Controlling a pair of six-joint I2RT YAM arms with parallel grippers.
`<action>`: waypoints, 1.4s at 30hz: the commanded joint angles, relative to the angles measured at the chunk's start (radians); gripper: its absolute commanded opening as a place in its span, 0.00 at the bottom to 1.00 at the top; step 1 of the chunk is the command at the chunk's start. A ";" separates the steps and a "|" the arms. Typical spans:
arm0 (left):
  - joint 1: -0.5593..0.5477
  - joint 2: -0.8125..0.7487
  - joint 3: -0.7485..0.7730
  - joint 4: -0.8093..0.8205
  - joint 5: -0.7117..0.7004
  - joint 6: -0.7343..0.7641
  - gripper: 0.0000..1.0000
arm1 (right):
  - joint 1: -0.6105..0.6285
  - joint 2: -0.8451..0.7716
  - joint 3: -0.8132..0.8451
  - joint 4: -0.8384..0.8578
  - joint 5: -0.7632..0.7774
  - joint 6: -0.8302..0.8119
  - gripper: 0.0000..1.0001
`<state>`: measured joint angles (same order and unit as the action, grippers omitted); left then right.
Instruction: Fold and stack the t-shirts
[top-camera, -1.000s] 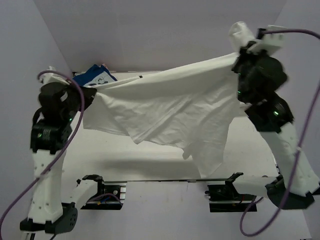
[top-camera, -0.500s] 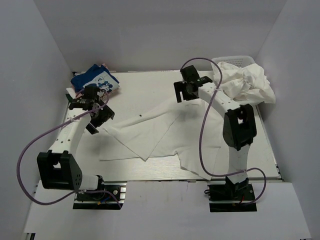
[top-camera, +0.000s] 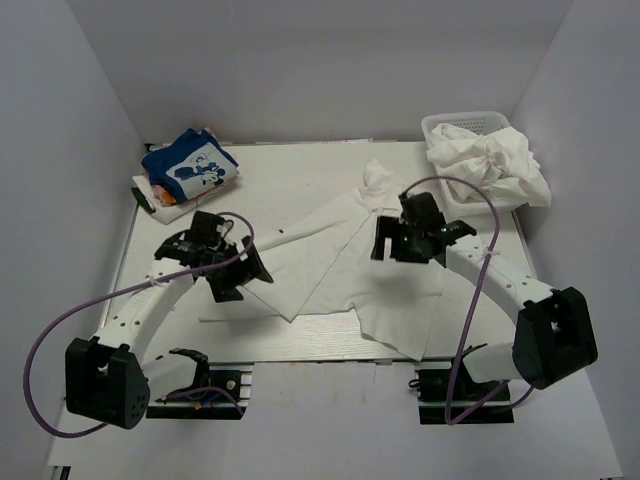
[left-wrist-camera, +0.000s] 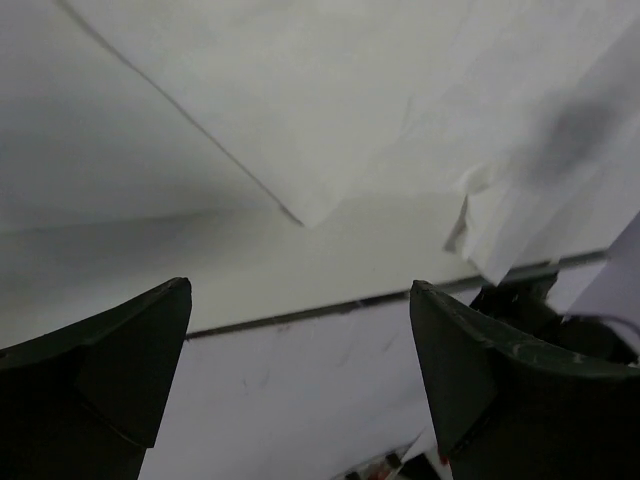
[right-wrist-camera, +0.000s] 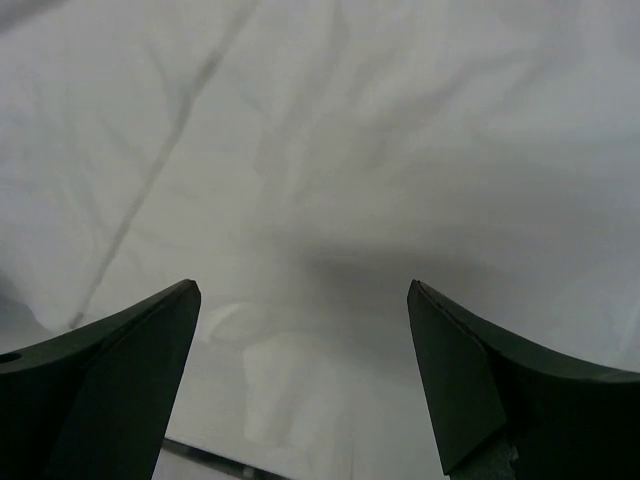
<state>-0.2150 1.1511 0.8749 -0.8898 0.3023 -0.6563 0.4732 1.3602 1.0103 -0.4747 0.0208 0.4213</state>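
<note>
A white t-shirt (top-camera: 330, 275) lies spread and creased on the table's middle, one point reaching back toward the basket. My left gripper (top-camera: 243, 280) hovers open over its left edge; in the left wrist view a corner of the shirt (left-wrist-camera: 350, 100) lies beyond the empty gripper (left-wrist-camera: 300, 290). My right gripper (top-camera: 388, 245) hangs open over the shirt's right part; the right wrist view shows only wrinkled white cloth (right-wrist-camera: 320, 150) under the open gripper (right-wrist-camera: 303, 288). A folded blue t-shirt (top-camera: 190, 168) with a white cartoon graphic sits at the back left. More white t-shirts (top-camera: 495, 165) are heaped at the back right.
A white mesh basket (top-camera: 465, 120) at the back right holds the heaped white cloth, which spills over its right side. The table (top-camera: 300, 170) has walls on the left, back and right. The shirt's near hem lies close to the table's front edge (top-camera: 300, 355).
A second ago both grippers held the white t-shirt stretched in the air. They have let go, it now lies on the table, and both arms have come down over it.
</note>
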 joint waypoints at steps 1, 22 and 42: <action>-0.104 -0.048 -0.056 0.051 0.129 -0.034 1.00 | -0.001 -0.030 -0.130 0.025 -0.099 0.077 0.90; -0.509 0.320 -0.028 0.193 -0.160 -0.238 0.70 | -0.004 0.007 -0.300 -0.008 0.076 0.155 0.90; -0.518 0.412 0.153 0.106 -0.269 -0.238 0.00 | -0.002 0.008 -0.279 -0.048 0.117 0.096 0.90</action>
<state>-0.7288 1.6096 0.9623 -0.7654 0.0505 -0.9073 0.4713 1.3640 0.7040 -0.5003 0.1230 0.5381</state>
